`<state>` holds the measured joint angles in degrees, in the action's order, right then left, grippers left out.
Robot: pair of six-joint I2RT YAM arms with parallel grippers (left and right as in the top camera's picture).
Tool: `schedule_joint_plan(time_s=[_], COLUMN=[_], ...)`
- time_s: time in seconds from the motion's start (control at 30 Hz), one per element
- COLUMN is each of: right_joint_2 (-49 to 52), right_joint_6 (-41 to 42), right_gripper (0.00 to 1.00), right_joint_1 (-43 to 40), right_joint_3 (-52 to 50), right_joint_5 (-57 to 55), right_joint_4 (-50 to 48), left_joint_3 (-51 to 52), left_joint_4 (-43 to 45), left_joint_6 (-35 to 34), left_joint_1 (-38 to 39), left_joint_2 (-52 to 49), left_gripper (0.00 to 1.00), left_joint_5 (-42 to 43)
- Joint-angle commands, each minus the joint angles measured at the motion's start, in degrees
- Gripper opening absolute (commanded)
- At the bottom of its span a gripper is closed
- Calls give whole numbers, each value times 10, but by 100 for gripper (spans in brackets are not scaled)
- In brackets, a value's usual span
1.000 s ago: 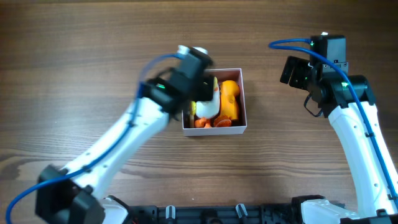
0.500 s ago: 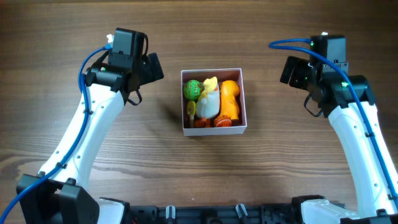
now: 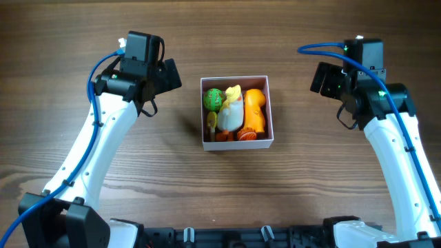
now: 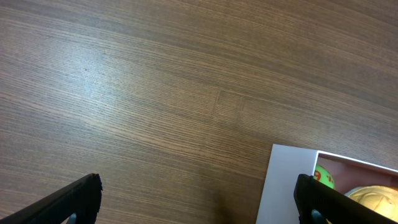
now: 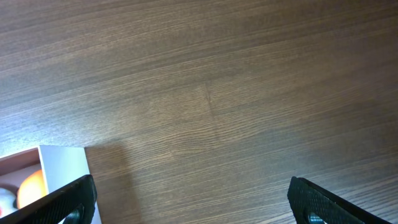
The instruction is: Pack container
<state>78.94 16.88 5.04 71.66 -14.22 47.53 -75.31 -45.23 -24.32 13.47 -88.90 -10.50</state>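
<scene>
The container (image 3: 236, 145), a square shallow box with white walls, sits mid-table. It holds a green ball (image 3: 213, 99), a white and yellow duck toy (image 3: 231, 112) and an orange toy (image 3: 255, 110). My left gripper (image 3: 169, 74) is open and empty, hovering left of the box; the left wrist view shows a box corner (image 4: 286, 186) and the green ball (image 4: 324, 178). My right gripper (image 3: 322, 77) is open and empty, hovering right of the box; the right wrist view shows a box corner (image 5: 62, 165).
The wooden table (image 3: 310, 179) surrounds the box. Dark arm bases sit along the front edge (image 3: 262, 234).
A second ago my left gripper was over the box's left side. It has drawn back to the left, leaving the green ball in the box. The right arm has not moved.
</scene>
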Motion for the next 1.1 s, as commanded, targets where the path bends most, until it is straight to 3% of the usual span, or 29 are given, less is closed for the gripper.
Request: schedule_joint_plan(time_s=[0.0,0.4,0.7,0.87,0.97,1.07], right_joint_2=[-25,-417,-659,-730,-760,-768], right_joint_6=[12,11,12,12,12,12], right_gripper=[100,100,100,100,100,100], right_joint_1=[0,0,4,4,4,4], right_joint_3=[1,1,-8,-109,-216,-348], right_joint_5=[-8,-8,36,36,36,41], right_joint_4=[-2,4,76,86,22,-114], left_joint_3=[-8,-8,-8,-8,-8,-8], left_joint_4=[-1,-1,-1,-1,-1,-1], left_joint_6=[-1,-2,-1,-2,-1,-2], left_joint_1=[-3,-3,-3,-3,-3,-3], left_joint_2=[6,6,6,6,6,6], left_gripper=[100,100,100,100,100,100], left_joint_5=[-5,-5,-5,-5,-5,-5])
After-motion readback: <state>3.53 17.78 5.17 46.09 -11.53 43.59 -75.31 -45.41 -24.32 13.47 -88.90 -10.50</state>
